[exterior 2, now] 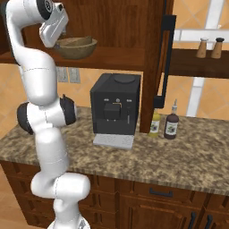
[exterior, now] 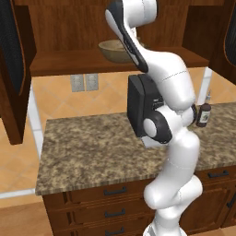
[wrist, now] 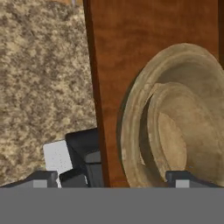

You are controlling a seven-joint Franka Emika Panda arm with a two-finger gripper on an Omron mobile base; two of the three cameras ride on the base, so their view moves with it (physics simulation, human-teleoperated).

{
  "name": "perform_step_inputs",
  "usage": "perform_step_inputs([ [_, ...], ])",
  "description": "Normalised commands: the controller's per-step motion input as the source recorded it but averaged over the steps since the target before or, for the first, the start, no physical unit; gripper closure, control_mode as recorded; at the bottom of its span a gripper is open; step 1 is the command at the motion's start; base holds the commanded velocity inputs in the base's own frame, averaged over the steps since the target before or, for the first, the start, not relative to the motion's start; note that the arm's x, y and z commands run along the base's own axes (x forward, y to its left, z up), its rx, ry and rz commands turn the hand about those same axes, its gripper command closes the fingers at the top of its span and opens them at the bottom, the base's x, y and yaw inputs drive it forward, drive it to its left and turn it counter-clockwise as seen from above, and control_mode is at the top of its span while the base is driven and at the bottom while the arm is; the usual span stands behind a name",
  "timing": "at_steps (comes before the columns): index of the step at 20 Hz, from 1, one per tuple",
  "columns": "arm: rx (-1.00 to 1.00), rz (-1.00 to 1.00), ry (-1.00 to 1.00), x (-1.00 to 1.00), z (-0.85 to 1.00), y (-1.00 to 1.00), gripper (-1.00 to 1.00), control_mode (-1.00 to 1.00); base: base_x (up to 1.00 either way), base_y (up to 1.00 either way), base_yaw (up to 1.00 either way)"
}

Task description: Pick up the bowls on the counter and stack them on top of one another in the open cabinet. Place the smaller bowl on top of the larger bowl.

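Observation:
The larger bowl (wrist: 131, 131), wide and tan with a thick rim, sits on the shelf of the open cabinet (wrist: 113, 52). The smaller bowl (wrist: 175, 135) rests inside it. Both base views show the larger bowl (exterior: 110, 50) (exterior 2: 76, 49) on the shelf (exterior 2: 116, 56), partly behind my arm. My gripper (wrist: 116, 178) hovers just above the stacked bowls. It is open, its fingertips (wrist: 43, 179) wide apart with nothing held between them. The granite counter (exterior: 92, 147) lies below.
A black coffee machine (exterior 2: 115, 109) stands on the counter (exterior 2: 179, 152) under the shelf, with two bottles (exterior 2: 171, 125) to its right. Dark cabinet doors (exterior: 11, 69) hang open at the sides. Two shakers (exterior 2: 210, 47) sit on a right-hand shelf.

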Motion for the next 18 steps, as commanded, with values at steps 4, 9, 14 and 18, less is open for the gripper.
perform_step_inputs([
  [4,0.04,-0.09,-0.19,-1.00,-0.30,-0.50,-1.00,-1.00,0.00,0.00,0.00],
  [9,0.13,-0.30,-0.05,-1.00,-0.78,-0.81,-1.00,-1.00,0.00,0.00,0.00],
  [14,0.15,-0.41,-0.03,-1.00,-1.00,-0.60,-1.00,-1.00,0.00,0.00,0.00],
  [18,0.15,-0.36,-0.10,-1.00,-0.59,-0.48,-1.00,-1.00,0.00,0.00,0.00],
])
